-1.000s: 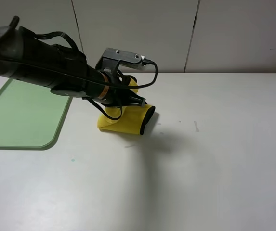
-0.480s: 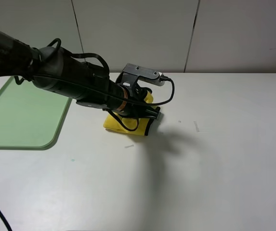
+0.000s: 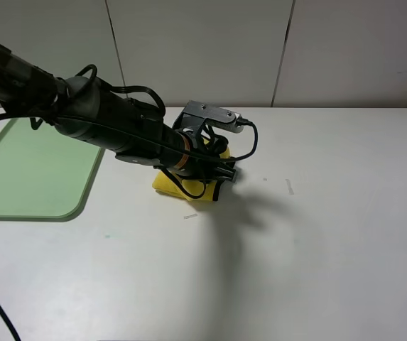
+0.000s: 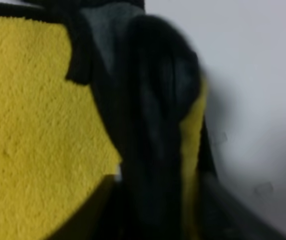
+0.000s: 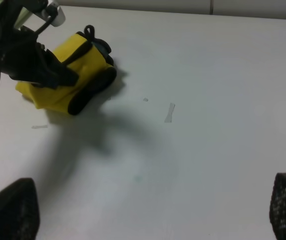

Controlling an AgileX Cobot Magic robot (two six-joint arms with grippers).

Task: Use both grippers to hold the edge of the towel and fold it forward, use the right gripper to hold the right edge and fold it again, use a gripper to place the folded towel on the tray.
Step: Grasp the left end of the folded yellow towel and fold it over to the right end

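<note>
on the white bench (image 3: 317, 234) by pale wall panels (image 3: 196, 50), towel (image 3: 164, 183) half hidden under left hand (image 3: 221, 174), grip unclear, right hand (image 5: 148, 207) spread, empty

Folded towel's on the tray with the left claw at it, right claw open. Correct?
Not quite. The towel lies on the table, right of the tray, not on it; the exterior high view shows this. The left claw is at it, and the right claw is open.
</note>
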